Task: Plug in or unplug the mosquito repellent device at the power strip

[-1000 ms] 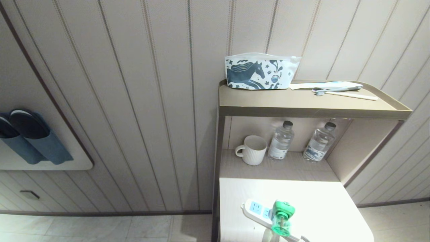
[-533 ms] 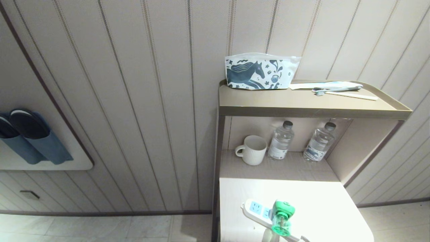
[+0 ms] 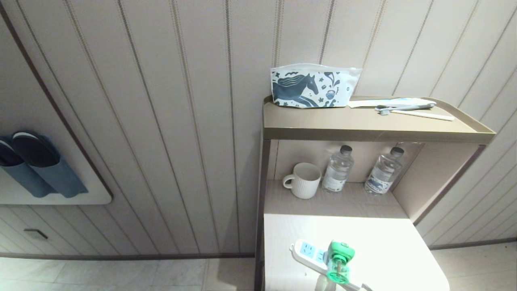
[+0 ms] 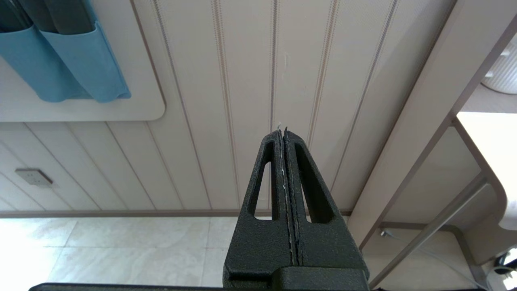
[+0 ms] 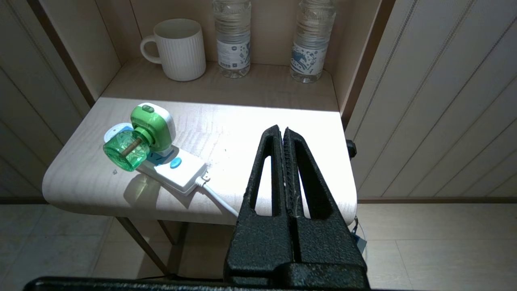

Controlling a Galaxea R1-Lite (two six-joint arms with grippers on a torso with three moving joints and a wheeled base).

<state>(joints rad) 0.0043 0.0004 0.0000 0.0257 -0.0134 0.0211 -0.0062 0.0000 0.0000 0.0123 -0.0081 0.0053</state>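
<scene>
Your mosquito repellent device (image 5: 139, 135) sits plugged into the power strip (image 5: 161, 161), green head up and its small bottle tilted toward the near left edge of the white worktop (image 5: 242, 125). The strip lies diagonally at the near left of that worktop, its cord running off the near edge. Farther back, in the shelf recess, you have a ribbed white mug (image 3: 303, 180) on the left and two water bottles (image 3: 338, 169) to its right. Your right gripper (image 5: 282, 133) hangs off the near right of the worktop, jaws closed on nothing. Your left gripper (image 4: 282, 135) is left of the stand over the floor, jaws closed and empty.
</scene>
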